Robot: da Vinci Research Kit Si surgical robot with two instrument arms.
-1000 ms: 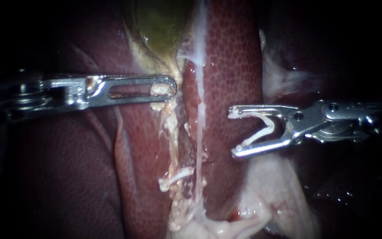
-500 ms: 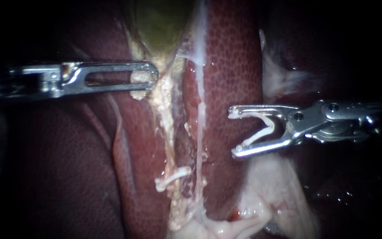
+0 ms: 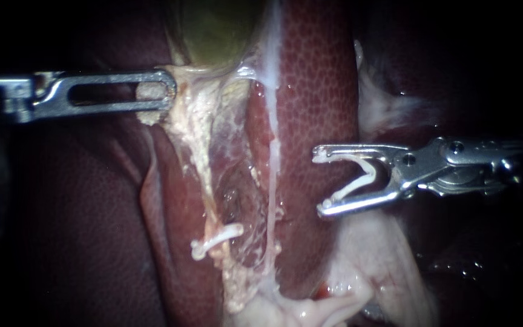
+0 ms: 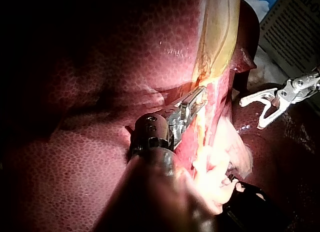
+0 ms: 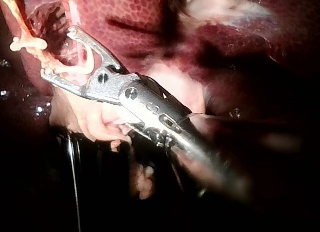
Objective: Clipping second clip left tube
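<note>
Between the jaws of the right instrument (image 3: 319, 181), a fresh clip (image 3: 361, 175) sits gripped, jaws wide around it, right of the left tube (image 3: 204, 175).
The left instrument (image 3: 166, 92) is clamped on pale tissue (image 3: 146, 94) below the gallbladder (image 3: 213, 30), holding it leftward, probably to stretch the tube above the placed clip (image 3: 216, 239). A printed sheet (image 4: 295, 21) beyond the liver (image 3: 316, 91) is unreadable.

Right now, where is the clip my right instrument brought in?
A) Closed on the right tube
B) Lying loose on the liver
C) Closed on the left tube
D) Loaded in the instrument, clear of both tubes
D: the unfired clip sits open in the right instrument, over the liver and apart from the left tube, which carries only the applied clip.
</note>
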